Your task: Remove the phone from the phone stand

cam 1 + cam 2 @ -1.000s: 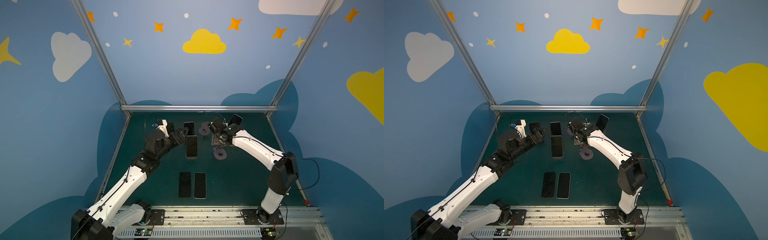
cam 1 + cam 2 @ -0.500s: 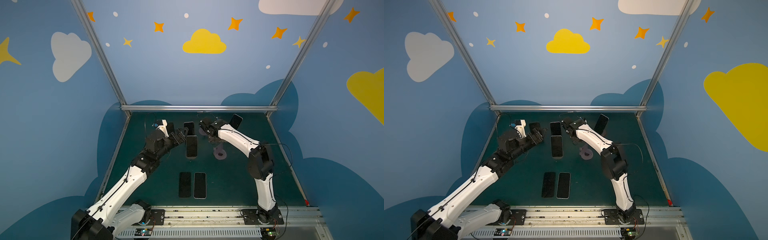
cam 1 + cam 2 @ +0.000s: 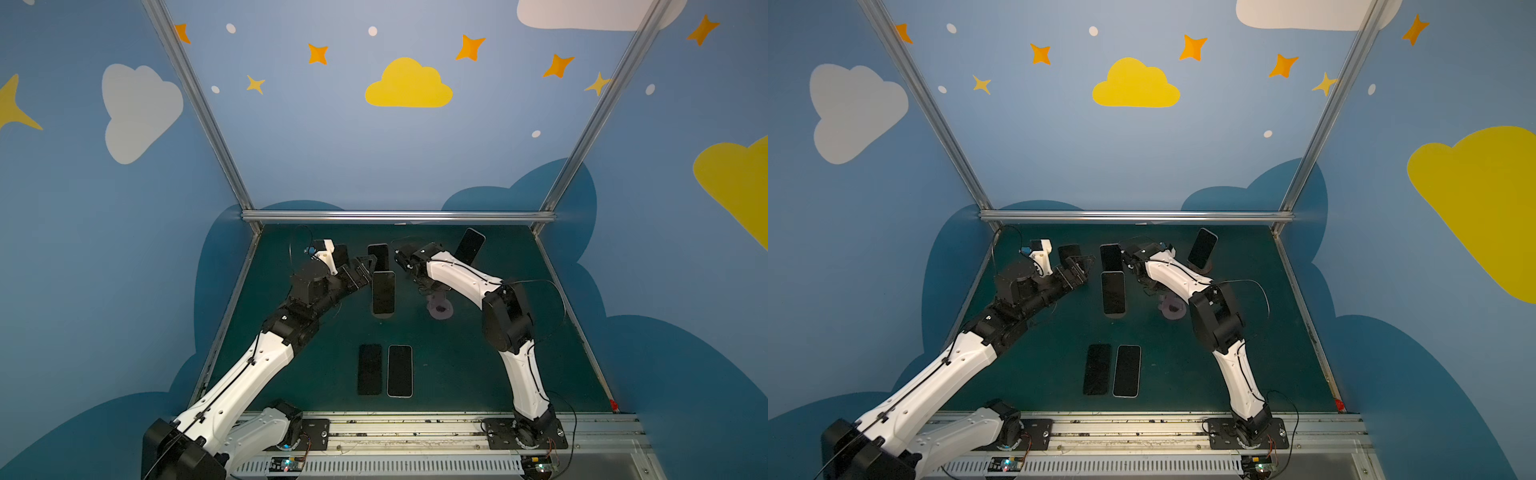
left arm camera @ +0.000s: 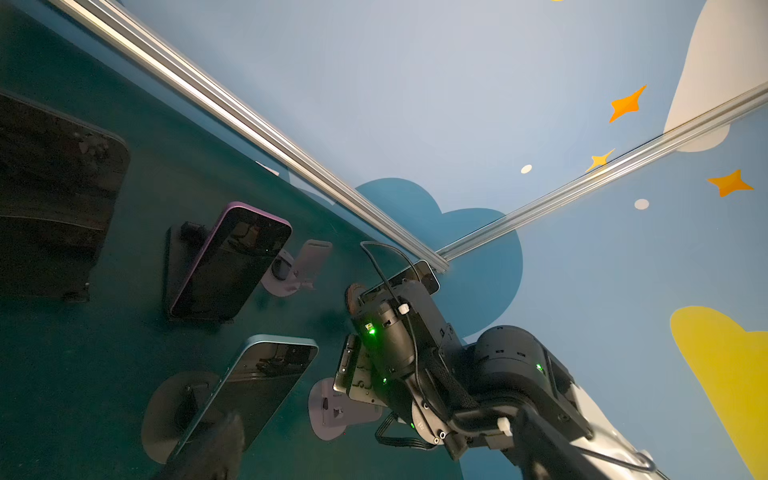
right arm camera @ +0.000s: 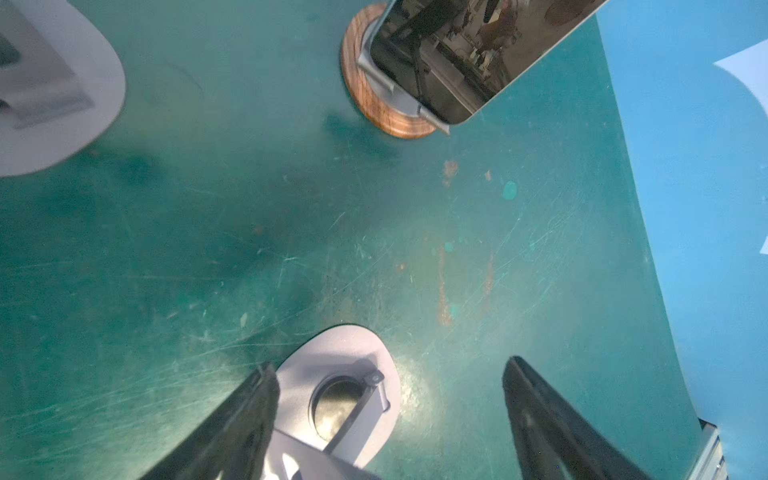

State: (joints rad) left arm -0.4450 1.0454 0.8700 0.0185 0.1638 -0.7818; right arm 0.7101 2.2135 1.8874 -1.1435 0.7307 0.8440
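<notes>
left pincer [image 3: 367, 266]: spread wide, empty, just beside blue-edged phone [image 3: 383, 292] | phone: leaning on round stand [image 4: 166, 411], mid-worktop [image 3: 457, 365] | right pincer [image 5: 388, 365]: jaws apart, empty, over bare grey stand [image 5: 340, 395]

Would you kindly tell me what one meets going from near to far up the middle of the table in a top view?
Dark flat phone beside pale-rimmed flat phone → phone on round stand → rear standing phone → back rail.
</notes>
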